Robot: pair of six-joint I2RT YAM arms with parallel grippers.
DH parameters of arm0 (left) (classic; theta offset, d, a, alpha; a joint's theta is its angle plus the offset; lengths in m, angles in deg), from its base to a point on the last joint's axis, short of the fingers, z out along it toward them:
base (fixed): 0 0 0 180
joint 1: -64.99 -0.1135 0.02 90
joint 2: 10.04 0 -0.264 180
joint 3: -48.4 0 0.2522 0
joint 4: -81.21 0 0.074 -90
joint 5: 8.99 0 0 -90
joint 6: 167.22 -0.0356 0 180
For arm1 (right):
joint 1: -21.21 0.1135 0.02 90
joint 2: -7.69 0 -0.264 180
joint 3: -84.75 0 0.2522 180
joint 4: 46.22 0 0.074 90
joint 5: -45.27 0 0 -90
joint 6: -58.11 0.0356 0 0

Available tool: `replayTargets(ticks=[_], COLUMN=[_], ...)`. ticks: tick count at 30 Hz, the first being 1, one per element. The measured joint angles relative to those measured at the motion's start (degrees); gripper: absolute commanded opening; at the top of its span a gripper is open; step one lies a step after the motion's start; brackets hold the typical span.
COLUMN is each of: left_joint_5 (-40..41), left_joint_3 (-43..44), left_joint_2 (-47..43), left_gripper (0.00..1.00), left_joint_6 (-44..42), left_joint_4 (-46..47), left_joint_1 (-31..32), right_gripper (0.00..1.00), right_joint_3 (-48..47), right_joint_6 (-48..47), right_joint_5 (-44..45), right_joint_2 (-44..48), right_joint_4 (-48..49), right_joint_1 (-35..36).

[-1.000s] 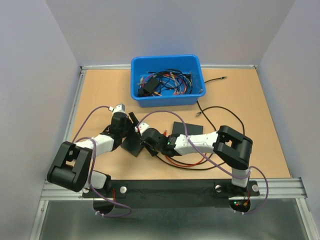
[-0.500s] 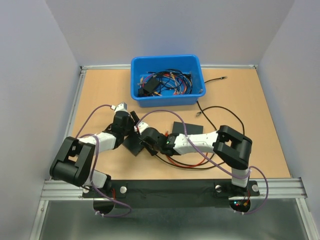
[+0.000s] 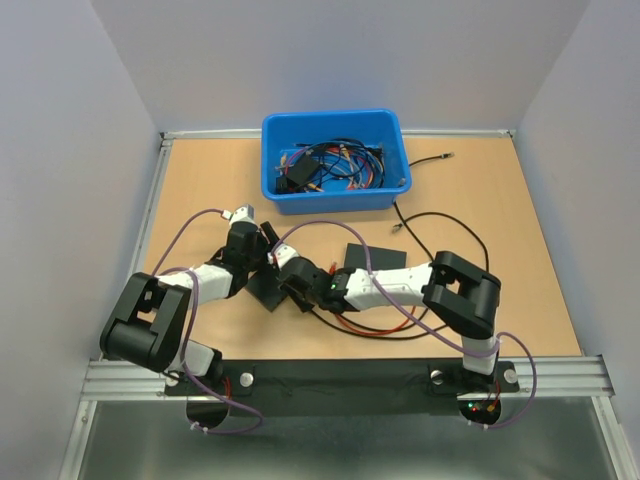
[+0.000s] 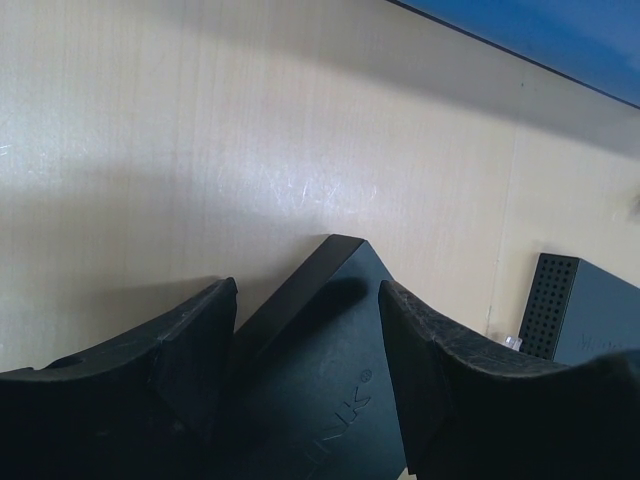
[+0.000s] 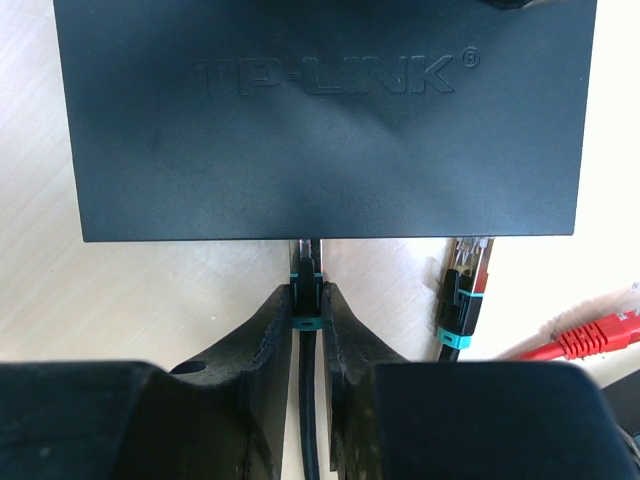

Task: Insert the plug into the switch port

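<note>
The black TP-LINK switch [image 5: 320, 120] lies flat on the table [image 3: 200, 180]. My right gripper [image 5: 305, 296] is shut on a black plug with a teal band [image 5: 305, 322] on a thin black cable. That plug's tip is at the switch's near edge. The red plug [image 5: 590, 335] on its red cable lies loose on the table to the right, held by nothing. A second black plug [image 5: 462, 300] lies beside it. My left gripper [image 4: 305, 300] is open, its fingers on either side of a corner of the switch [image 4: 330, 390]. In the top view both grippers [image 3: 262, 252] [image 3: 290, 284] meet at the switch [image 3: 268, 292].
A blue bin [image 3: 272, 165] full of cables stands at the back. A second black box [image 3: 372, 257] lies right of the switch, with perforated side [image 4: 555, 300]. Black cable [image 3: 440, 222] loops on the right; red cable [image 3: 352, 326] runs under my right arm.
The left gripper has moved slightly right, up to the switch's corner. The right gripper has stayed in place with the black plug.
</note>
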Motion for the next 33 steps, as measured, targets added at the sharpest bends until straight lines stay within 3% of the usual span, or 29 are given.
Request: replayTargets(ticks=[33], left_joint_5=[0.3], left_joint_3=[-0.3], left_joint_2=[1.0], left_gripper=[0.62], left_joint_6=[0.4], left_joint_4=[1.9], left_joint_1=[-0.1], right_gripper=[0.00], right_joint_3=[-0.1], right_joint_6=[2.9], right_joint_5=[1.8], right_joint_2=[-0.3], right_joint_4=[0.3], right_joint_1=[0.5])
